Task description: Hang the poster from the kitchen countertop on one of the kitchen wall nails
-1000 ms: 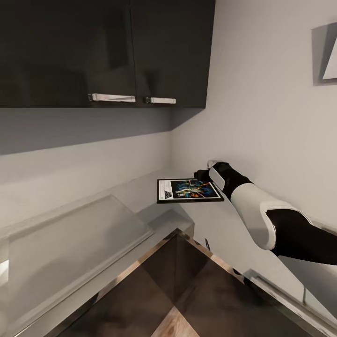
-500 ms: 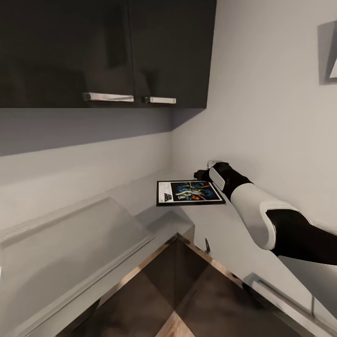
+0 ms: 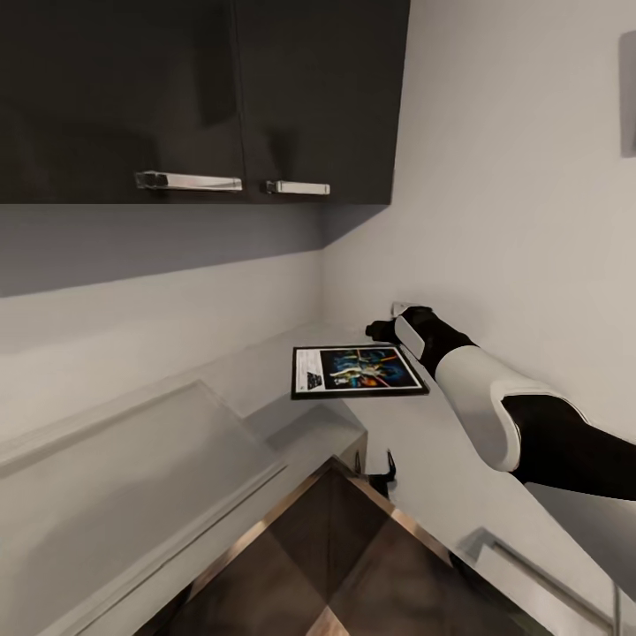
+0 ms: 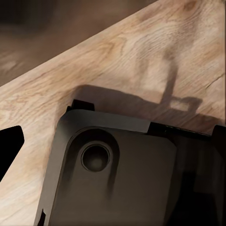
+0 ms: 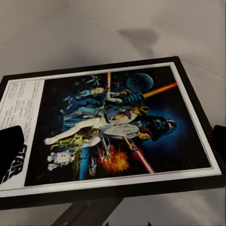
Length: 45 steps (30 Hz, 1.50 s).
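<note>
Head view: one poster (image 3: 358,371) flat on countertop (image 3: 265,358); right hand (image 3: 382,329) apart

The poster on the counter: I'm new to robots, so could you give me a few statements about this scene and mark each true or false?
1. The poster lies flat on the kitchen countertop. True.
2. The right gripper is by the poster's edge nearest the wall. True.
3. The poster already hangs on the wall. False: it is on the worktop.
4. The cabinets above the counter are white. False: they are dark and glossy.
5. The left wrist view looks at a wooden floor. True.
</note>
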Motion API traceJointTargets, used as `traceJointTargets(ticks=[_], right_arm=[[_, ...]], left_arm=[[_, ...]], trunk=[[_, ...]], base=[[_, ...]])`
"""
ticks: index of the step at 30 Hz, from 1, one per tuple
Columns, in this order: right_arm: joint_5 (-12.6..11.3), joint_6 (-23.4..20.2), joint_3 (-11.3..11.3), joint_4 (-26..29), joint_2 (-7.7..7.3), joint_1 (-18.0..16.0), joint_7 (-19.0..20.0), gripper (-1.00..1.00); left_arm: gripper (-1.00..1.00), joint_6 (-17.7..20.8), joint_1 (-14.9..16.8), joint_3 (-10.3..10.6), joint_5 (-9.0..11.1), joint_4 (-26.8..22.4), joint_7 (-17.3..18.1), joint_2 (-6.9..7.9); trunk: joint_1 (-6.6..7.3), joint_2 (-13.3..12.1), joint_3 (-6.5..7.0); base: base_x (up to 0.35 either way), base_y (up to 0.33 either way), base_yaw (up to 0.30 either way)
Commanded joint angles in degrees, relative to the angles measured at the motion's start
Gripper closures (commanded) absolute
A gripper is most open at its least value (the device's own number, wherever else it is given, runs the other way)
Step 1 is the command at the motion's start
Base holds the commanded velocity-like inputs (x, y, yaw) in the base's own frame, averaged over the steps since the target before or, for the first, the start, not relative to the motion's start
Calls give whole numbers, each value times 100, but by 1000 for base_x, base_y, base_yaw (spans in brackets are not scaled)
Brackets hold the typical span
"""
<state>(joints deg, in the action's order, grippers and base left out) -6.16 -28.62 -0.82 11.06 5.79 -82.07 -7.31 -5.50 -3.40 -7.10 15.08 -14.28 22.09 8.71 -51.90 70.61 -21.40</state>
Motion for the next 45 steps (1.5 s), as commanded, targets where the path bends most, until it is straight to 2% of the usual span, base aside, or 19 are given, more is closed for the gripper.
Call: traceJointTargets(ticks=[1, 20, 45], right_arm=[[-61, -21, -6, 10, 2, -2, -43, -100], [-61, -21, -6, 10, 9, -2, -43, -100], [-69, -44, -6, 16, 2, -2, -8, -100]], left_arm=[[-100, 8, -3, -28, 13, -6, 33, -1], [-100, 13, -3, -28, 13, -5, 33, 1], [-100, 5, -3, -19, 4, 4, 24, -1]], trunk=[[-2, 3, -5], [-2, 3, -5], [-2, 3, -18]], base=[[177, -147, 0], [79, -13, 0], [5, 0, 0]])
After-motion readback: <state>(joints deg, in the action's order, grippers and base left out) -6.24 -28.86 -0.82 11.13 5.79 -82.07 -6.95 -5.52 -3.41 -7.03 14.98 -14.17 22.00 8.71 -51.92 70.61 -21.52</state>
